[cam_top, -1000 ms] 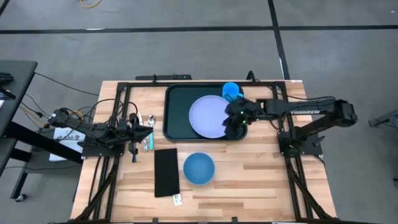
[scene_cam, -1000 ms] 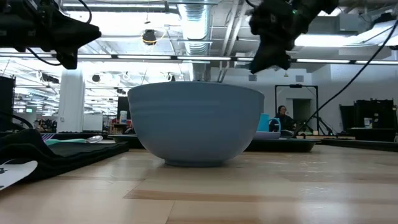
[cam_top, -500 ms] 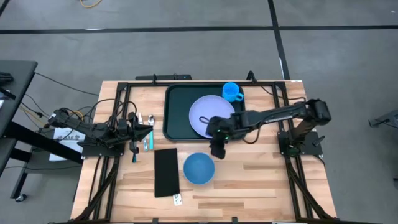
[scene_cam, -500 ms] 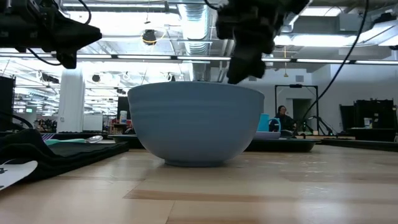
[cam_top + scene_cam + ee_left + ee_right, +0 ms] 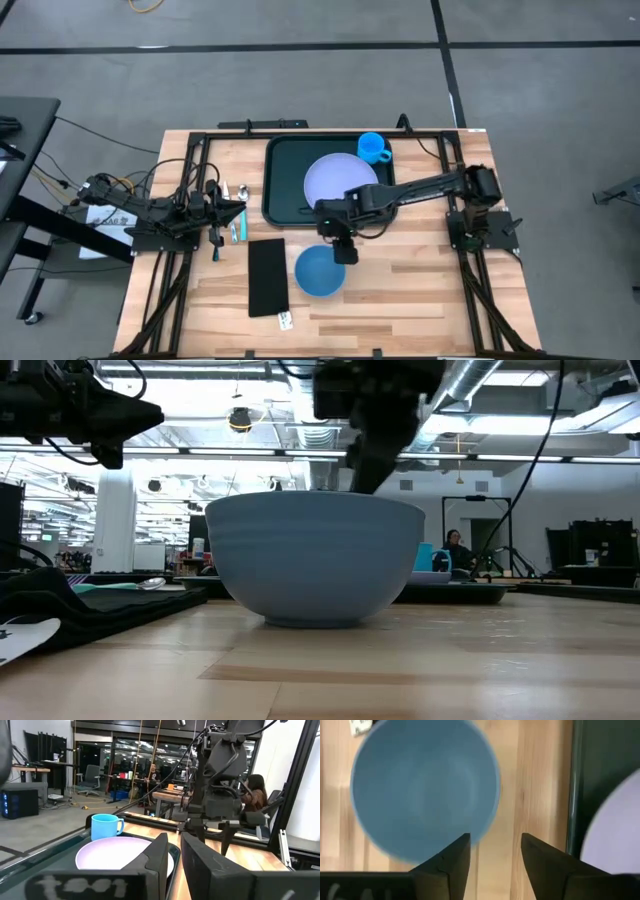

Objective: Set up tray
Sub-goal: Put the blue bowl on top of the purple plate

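The dark tray lies at the table's far middle. On it rest a lavender plate and a blue cup. A blue bowl stands on the wood in front of the tray, large in the low view. My right gripper hangs open over the bowl's far right rim, its fingers pointing down; I see no touch. My left gripper waits left of the tray, shut and empty.
A black napkin lies left of the bowl, with a small white card at its near end. Cutlery lies under my left gripper. Bare wood stretches right of the bowl. A person sits in the room beyond.
My right gripper has swung from the tray's right end, beside the cup, across the plate toward the table's near left. It now hangs over the bowl's far rim. Plate, cup and bowl have stayed put.
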{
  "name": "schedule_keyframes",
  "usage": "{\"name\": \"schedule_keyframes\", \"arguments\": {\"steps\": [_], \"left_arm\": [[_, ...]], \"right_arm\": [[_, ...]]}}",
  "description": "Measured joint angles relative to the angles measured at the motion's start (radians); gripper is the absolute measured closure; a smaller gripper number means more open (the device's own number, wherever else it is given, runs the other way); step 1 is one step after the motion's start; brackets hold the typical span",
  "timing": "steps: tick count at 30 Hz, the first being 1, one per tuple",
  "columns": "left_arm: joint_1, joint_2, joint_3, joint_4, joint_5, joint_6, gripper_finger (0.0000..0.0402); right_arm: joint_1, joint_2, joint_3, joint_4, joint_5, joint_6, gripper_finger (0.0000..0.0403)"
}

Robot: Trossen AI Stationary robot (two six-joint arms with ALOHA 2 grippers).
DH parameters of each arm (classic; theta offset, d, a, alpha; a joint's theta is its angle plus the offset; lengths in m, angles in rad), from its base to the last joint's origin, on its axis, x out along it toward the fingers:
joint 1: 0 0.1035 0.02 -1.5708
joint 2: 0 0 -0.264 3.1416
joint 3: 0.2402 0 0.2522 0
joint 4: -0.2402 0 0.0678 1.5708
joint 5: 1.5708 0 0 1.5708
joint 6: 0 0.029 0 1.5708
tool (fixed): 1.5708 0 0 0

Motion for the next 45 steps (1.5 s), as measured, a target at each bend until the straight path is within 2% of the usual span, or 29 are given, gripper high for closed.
{"name": "schedule_keyframes", "arguments": {"steps": [10, 24, 32, 36, 45], "left_arm": [[0.0, 0.0, 0.0, 0.0, -0.005, 0.0, 0.036], [0.0, 0.0, 0.0, 0.0, -0.004, -0.025, 0.036], [0.0, 0.0, 0.0, -0.002, -0.002, -0.026, 0.036], [0.0, 0.0, 0.0, -0.003, 0.0, -0.026, 0.036], [0.0, 0.0, 0.0, -0.002, 0.006, -0.026, 0.036]], "right_arm": [[0.0, 0.113, 0.112, -0.049, 0.002, -0.013, 0.0245], [0.003, 0.133, 0.117, -0.008, -0.001, -0.002, 0.0249], [-0.002, 0.224, 0.113, -0.015, -0.124, 0.014, 0.0249], [-0.019, 0.228, 0.115, -0.02, -0.169, 0.025, 0.0249], [-0.04, 0.2, 0.115, -0.014, -0.166, 0.041, 0.0268]]}}
